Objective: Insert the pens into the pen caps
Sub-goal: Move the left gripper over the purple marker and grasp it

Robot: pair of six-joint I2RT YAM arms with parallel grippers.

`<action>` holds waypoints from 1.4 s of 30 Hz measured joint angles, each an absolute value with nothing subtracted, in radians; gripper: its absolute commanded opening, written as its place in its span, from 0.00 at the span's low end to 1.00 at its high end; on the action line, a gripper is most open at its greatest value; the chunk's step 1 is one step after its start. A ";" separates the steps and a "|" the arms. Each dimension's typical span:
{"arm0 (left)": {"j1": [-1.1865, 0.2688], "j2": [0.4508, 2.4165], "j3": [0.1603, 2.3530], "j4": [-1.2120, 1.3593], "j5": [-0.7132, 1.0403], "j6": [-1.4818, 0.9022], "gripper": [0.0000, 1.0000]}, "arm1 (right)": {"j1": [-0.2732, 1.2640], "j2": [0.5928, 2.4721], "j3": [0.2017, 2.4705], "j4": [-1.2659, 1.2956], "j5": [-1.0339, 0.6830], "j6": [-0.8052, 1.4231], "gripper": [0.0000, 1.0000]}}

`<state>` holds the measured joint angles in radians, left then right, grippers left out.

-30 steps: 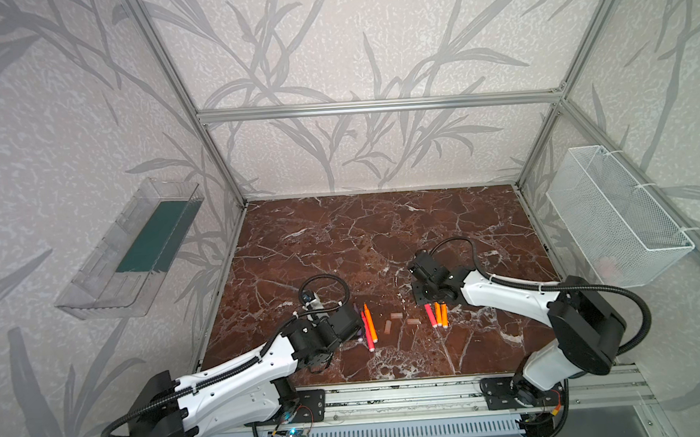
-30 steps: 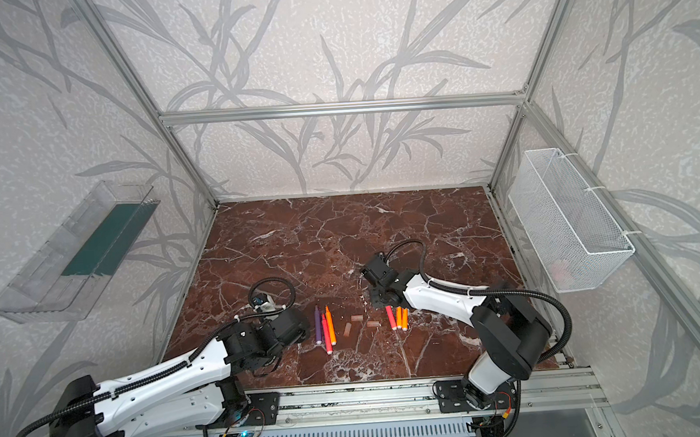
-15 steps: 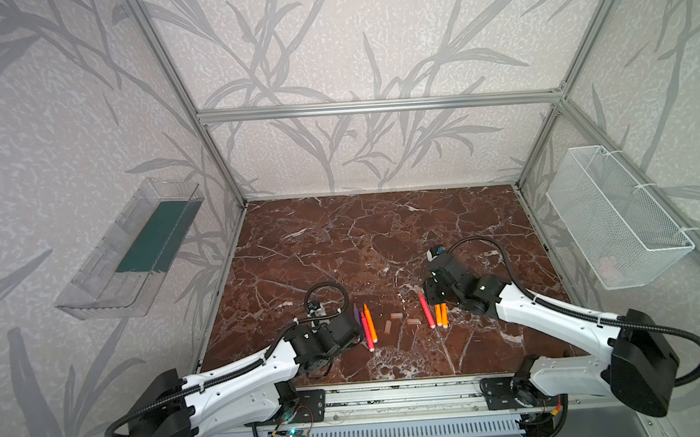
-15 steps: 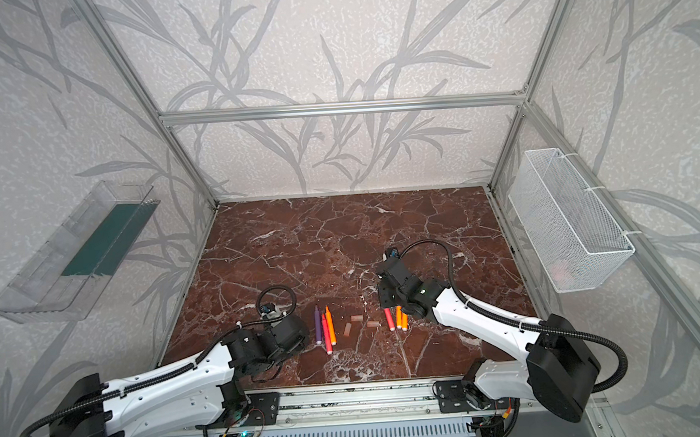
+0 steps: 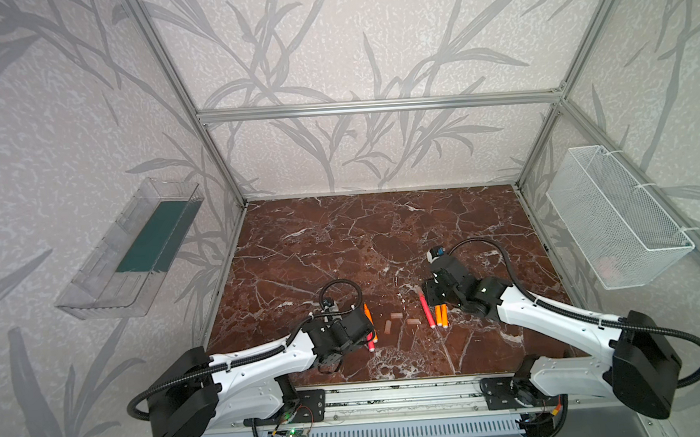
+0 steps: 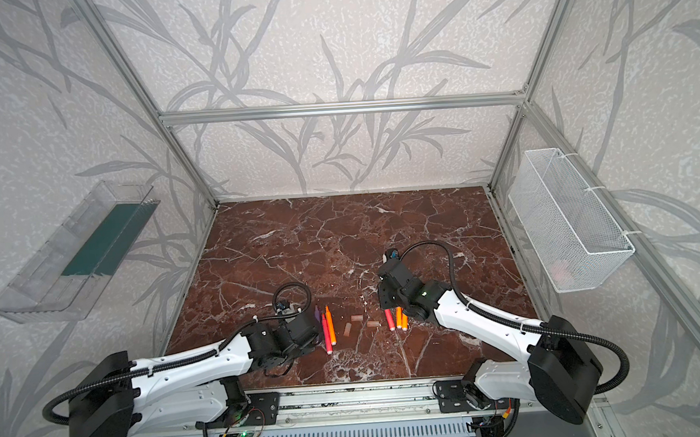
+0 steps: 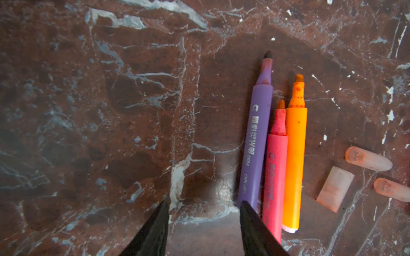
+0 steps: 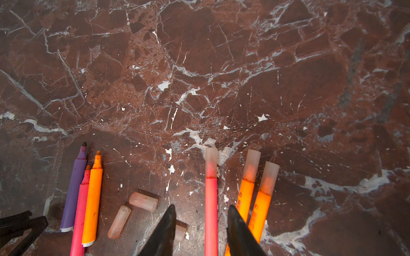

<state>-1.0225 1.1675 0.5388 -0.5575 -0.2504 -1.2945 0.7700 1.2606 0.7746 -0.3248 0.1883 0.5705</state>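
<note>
Marble tabletop [image 5: 341, 236], front edge: left gripper [image 7: 204, 199] is spread and empty, purple pen [image 7: 255, 144] right beside it, parallel, tip toward the back edge. Right gripper [image 8: 201, 206] is spread loosely around a capped pink pen [image 8: 210, 199].

Behind, the marble table [image 5: 362, 235] lies open — pens [image 6: 330, 327] and pen caps [image 6: 356, 318] clutter the front.

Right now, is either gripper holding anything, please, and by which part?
Nothing is held: left gripper open beside the purple pen, right gripper open astride the capped pink pen.
</note>
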 measured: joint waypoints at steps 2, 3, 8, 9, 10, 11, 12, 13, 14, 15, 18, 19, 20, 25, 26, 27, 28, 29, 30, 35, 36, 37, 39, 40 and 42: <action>-1.028 1.188 0.549 -0.546 -0.247 -1.293 0.51 | 0.770 1.267 0.775 -0.318 0.182 0.570 0.39; -1.030 1.196 0.553 -0.542 -0.244 -1.292 0.51 | 0.770 1.270 0.775 -0.316 0.181 0.571 0.39; -1.037 1.219 0.558 -0.516 -0.237 -1.283 0.46 | 0.770 1.284 0.775 -0.310 0.173 0.570 0.38; -1.037 1.227 0.559 -0.512 -0.236 -1.282 0.45 | 0.770 1.285 0.775 -0.310 0.173 0.570 0.38; -1.039 1.234 0.561 -0.509 -0.234 -1.282 0.45 | 0.770 1.287 0.775 -0.310 0.173 0.570 0.39; -1.039 1.242 0.563 -0.503 -0.233 -1.281 0.44 | 0.770 1.287 0.775 -0.309 0.173 0.570 0.38; -1.040 1.247 0.564 -0.499 -0.232 -1.281 0.44 | 0.770 1.288 0.775 -0.308 0.171 0.570 0.39; -1.040 1.253 0.567 -0.496 -0.232 -1.281 0.44 | 0.770 1.288 0.775 -0.307 0.170 0.571 0.38; -1.040 1.255 0.568 -0.492 -0.232 -1.281 0.44 | 0.770 1.288 0.774 -0.306 0.170 0.570 0.39; -1.040 1.258 0.568 -0.487 -0.232 -1.281 0.44 | 0.770 1.289 0.775 -0.304 0.170 0.571 0.38; -1.040 1.261 0.568 -0.482 -0.231 -1.277 0.44 | 0.770 1.289 0.775 -0.303 0.166 0.571 0.39; -1.040 1.261 0.568 -0.480 -0.231 -1.275 0.44 | 0.770 1.289 0.775 -0.303 0.165 0.570 0.38; -1.040 1.262 0.568 -0.480 -0.232 -1.275 0.44 | 0.770 1.289 0.775 -0.303 0.164 0.571 0.38; -1.040 1.285 0.574 -0.477 -0.236 -1.274 0.42 | 0.770 1.289 0.774 -0.303 0.163 0.570 0.38; -1.040 1.294 0.577 -0.477 -0.237 -1.274 0.42 | 0.770 1.289 0.774 -0.303 0.163 0.570 0.38; -1.040 1.304 0.582 -0.477 -0.237 -1.273 0.41 | 0.770 1.289 0.774 -0.303 0.163 0.571 0.39; -1.040 1.315 0.588 -0.477 -0.238 -1.271 0.41 | 0.770 1.289 0.774 -0.303 0.163 0.571 0.39; -1.040 1.324 0.593 -0.477 -0.238 -1.271 0.40 | 0.770 1.289 0.775 -0.303 0.163 0.570 0.39; -1.040 1.334 0.599 -0.478 -0.238 -1.268 0.39 | 0.770 1.289 0.774 -0.303 0.163 0.570 0.39; -1.040 1.386 0.644 -0.507 -0.241 -1.258 0.30 | 0.770 1.287 0.770 -0.303 0.163 0.570 0.39; -1.040 1.397 0.655 -0.518 -0.242 -1.256 0.29 | 0.770 1.286 0.768 -0.303 0.163 0.570 0.39; -1.040 1.405 0.662 -0.524 -0.243 -1.257 0.28 | 0.770 1.285 0.767 -0.303 0.163 0.570 0.39; -1.040 1.422 0.675 -0.540 -0.244 -1.256 0.27 | 0.770 1.283 0.766 -0.303 0.163 0.570 0.39; -1.040 1.427 0.678 -0.547 -0.244 -1.256 0.26 | 0.770 1.283 0.765 -0.303 0.163 0.571 0.39; -1.040 1.441 0.682 -0.561 -0.244 -1.258 0.24 | 0.770 1.282 0.765 -0.303 0.163 0.571 0.39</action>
